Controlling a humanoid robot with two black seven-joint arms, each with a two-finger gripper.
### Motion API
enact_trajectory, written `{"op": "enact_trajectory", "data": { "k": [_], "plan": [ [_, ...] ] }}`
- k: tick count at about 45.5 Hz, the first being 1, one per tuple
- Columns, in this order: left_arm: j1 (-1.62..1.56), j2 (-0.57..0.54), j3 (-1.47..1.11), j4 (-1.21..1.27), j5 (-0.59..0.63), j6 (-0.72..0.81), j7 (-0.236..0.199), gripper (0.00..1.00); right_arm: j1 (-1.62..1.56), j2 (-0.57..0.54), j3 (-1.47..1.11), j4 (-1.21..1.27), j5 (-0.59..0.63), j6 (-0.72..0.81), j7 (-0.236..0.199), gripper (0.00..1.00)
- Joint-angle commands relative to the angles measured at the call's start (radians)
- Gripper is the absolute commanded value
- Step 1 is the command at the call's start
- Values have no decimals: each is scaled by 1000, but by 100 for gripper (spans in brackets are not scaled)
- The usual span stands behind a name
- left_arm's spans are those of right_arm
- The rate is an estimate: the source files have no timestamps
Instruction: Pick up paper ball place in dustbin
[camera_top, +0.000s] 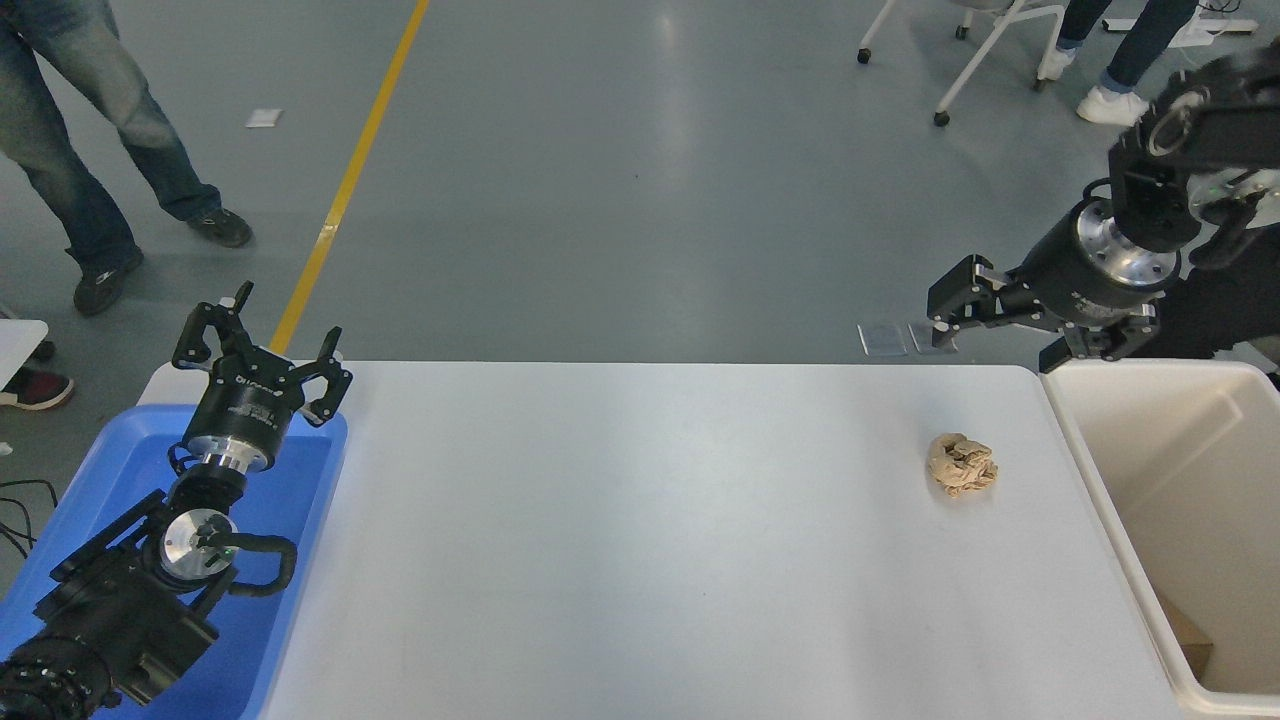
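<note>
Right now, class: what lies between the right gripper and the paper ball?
Nothing: in the head view, only bare white table separates the open right gripper from the paper ball.

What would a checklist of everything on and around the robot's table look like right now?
Surface: white table, bare in the middle.
Job's things: paper ball lies on the table near its right end, untouched; dustbin stands at the right edge, with a brown scrap low inside.
Clutter: blue tray at the left end, under the left arm.
Grippers: left pincer open, parked over the blue tray; right pincer open, in the air beyond the table's far edge, holding nothing.
Cables: black cable looped at the left wrist; more cables on the floor at left.
Surroundings: grey floor with a yellow line; person's legs top left; chair legs and feet top right.
</note>
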Motion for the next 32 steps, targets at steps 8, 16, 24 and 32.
{"op": "enact_trajectory", "data": {
  "k": [8,16,24,32],
  "plan": [
    [0,0,0,-1,0,0,0,99,-243,31,-4,-200,-12,-252,1,100],
    [0,0,0,-1,0,0,0,99,-390,78,3,-257,-17,-450,2,100],
    [0,0,0,-1,0,0,0,99,-536,164,22,-373,0,-542,1,100],
    [0,0,-1,-1,0,0,0,99,-653,207,83,-490,3,-585,2,100]
  ]
}}
